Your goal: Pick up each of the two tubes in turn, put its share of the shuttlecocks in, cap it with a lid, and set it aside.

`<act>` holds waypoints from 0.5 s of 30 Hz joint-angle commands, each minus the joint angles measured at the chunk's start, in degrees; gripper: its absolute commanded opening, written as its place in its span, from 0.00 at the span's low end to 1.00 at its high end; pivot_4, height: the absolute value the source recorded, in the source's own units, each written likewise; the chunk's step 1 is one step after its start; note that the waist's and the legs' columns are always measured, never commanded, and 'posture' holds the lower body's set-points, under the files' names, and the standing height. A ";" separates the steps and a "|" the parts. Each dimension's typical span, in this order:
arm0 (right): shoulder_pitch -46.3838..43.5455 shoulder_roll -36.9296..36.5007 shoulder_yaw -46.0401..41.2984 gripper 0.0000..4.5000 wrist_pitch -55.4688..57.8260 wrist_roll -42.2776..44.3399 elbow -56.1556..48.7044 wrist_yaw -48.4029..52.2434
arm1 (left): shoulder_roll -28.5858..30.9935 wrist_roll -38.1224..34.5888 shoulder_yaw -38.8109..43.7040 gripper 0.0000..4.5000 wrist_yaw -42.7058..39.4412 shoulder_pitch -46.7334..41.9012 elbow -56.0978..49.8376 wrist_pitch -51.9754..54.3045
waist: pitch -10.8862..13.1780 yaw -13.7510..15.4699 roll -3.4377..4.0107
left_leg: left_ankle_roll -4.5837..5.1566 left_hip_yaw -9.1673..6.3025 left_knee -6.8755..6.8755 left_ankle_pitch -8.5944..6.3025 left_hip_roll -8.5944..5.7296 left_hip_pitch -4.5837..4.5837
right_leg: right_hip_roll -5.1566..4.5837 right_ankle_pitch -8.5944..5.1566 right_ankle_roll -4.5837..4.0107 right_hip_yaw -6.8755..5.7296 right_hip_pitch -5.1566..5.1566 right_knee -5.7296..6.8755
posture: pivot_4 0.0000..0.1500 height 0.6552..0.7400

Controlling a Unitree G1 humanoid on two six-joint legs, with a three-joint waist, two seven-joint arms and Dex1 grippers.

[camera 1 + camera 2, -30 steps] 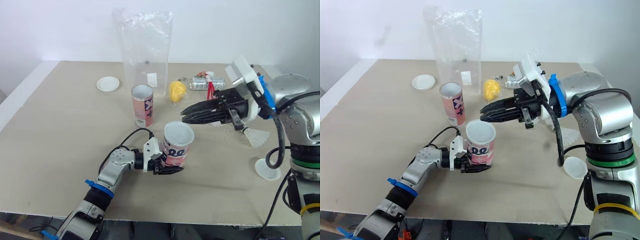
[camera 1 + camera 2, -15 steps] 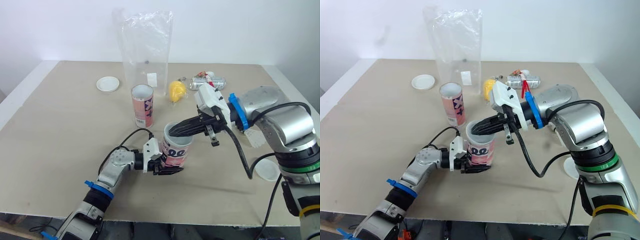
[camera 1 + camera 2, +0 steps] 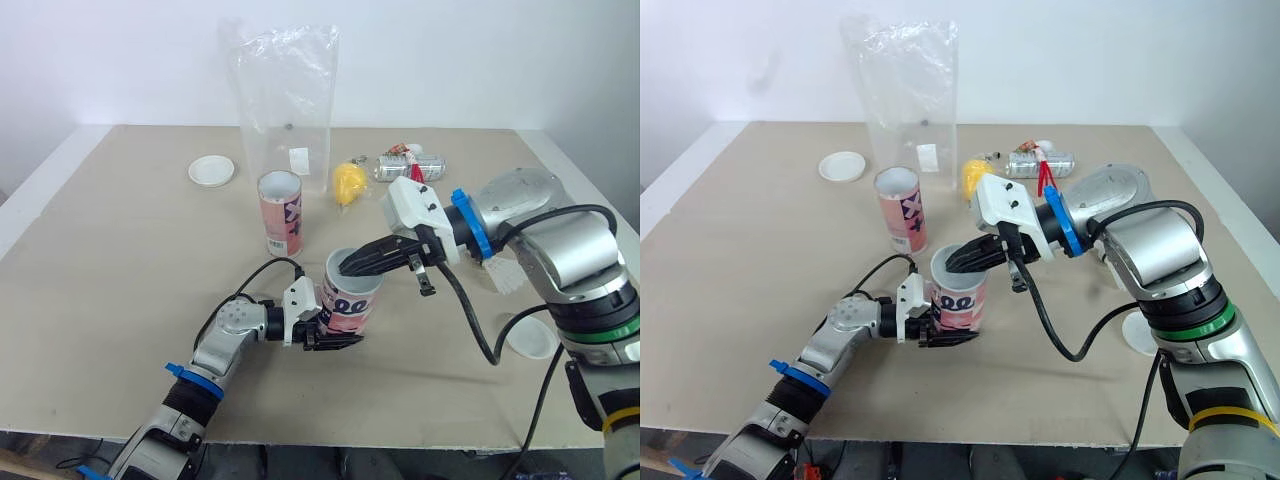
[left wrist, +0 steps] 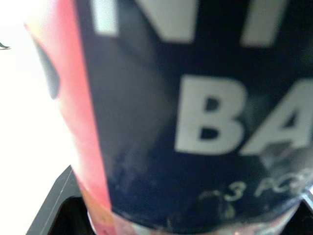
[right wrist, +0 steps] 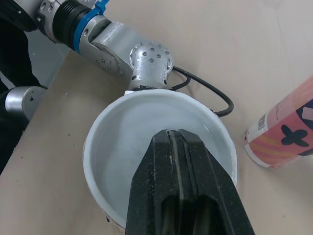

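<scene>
Right wrist view, looking straight down into the job: right gripper (image 5: 175,139) with its two black fingers pressed together, tips dipped just past the white rim of the held tube (image 5: 115,147). Nothing seen between those fingers. Cannot tell whether a shuttlecock already sits at the bottom, since the inside reads as plain white wall. Probably a push-down or a release inside the mouth, judged from the closed, nose-first pose.

Seen from the head, held tube standing upright near the front middle of the table (image 3: 120,260), clamped low on its wall by the left gripper (image 3: 335,338). Grip kept near the base and from the side for a reason: mouth left free for the other arm, body steadied against the downward poke. Confirmed in the left wrist view, with the printed label right up against the camera.

Second tube (image 3: 280,212) upright and open-mouthed just behind, near the foot of the tall plastic bag (image 3: 285,100), untouched and apart from both grippers. One shuttlecock (image 3: 508,278) lying beside the right forearm. Far lid (image 3: 211,171) at the back left, near lid (image 3: 533,338) by the right edge — the nearer one the likelier cap for this tube. Capping not yet begun; filling stage by the look of it.
</scene>
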 commanded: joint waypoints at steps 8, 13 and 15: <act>-1.38 -2.02 6.72 0.03 -0.92 -7.68 4.85 4.01 | 1.03 1.44 -0.18 0.65 0.63 1.57 3.77 1.93 | -1.10 -0.24 -0.10 | -0.06 0.00 -0.26 -0.04 -0.01 0.24 | -0.02 -0.04 -0.07 0.01 0.06 -0.03 | 1.00 1.00; -3.59 0.84 -1.50 0.03 3.05 1.25 5.68 5.25 | 1.27 1.60 -0.04 0.65 0.60 1.60 3.81 1.73 | -1.09 -0.24 -0.14 | -0.15 -0.02 -0.29 -0.09 -0.01 0.27 | -0.02 -0.04 -0.08 0.01 0.04 -0.03 | 1.00 1.00; -3.91 2.04 -6.96 0.03 3.85 5.05 6.36 3.64 | 1.34 1.61 0.06 0.65 0.68 1.56 3.85 1.69 | -0.98 -0.23 -0.15 | -0.14 -0.02 -0.32 -0.08 -0.01 0.22 | -0.02 -0.04 -0.08 0.03 -0.01 -0.03 | 1.00 1.00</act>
